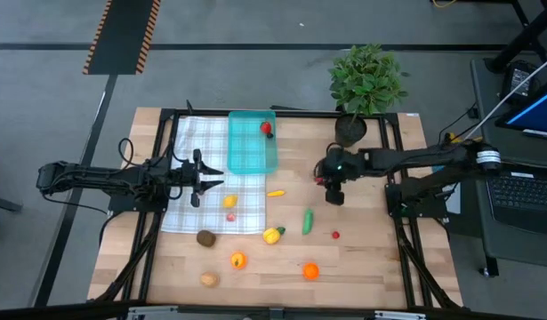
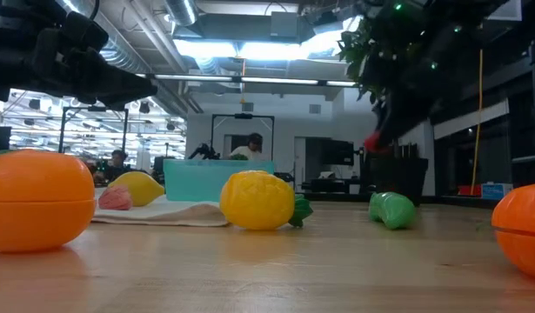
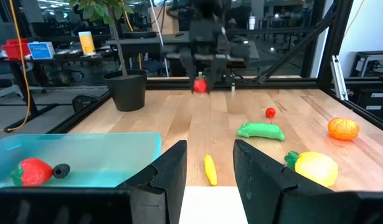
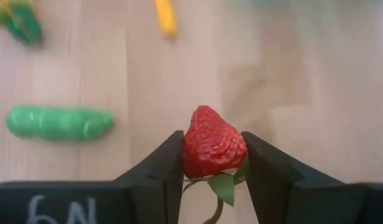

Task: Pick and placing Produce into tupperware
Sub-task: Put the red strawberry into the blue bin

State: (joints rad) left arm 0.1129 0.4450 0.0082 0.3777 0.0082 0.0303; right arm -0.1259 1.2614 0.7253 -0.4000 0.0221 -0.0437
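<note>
The teal tupperware (image 1: 246, 158) stands at the far middle of the table, its near end on the white checked cloth (image 1: 191, 213). One red strawberry (image 3: 30, 172) lies inside it. My right gripper (image 4: 213, 140), to the tupperware's right, is shut on a second red strawberry (image 4: 213, 127). My left gripper (image 1: 211, 180) hovers open over the cloth, pointing level, with nothing between its fingers. Loose produce lies on the near half: a green piece (image 1: 307, 220), a small yellow piece (image 1: 275, 192), a yellow fruit (image 1: 273, 235), two orange fruits (image 1: 238, 260) and brown ones (image 1: 206, 237). My right gripper pinches the strawberry's two sides (image 4: 190, 152) between its two fingers, close to the green leaf end; the pointed end sticks out past the fingertips. The fingers slant downward from the table's right. The strawberry is lifted clear of the table.
A potted green plant (image 1: 366, 84) stands at the far right corner, just behind my right arm. Black frame rails (image 1: 157, 169) run along the table's left and right sides. A tiny red piece (image 1: 335, 235) lies near the green one. Bare wood shows between my right gripper and the tupperware.
</note>
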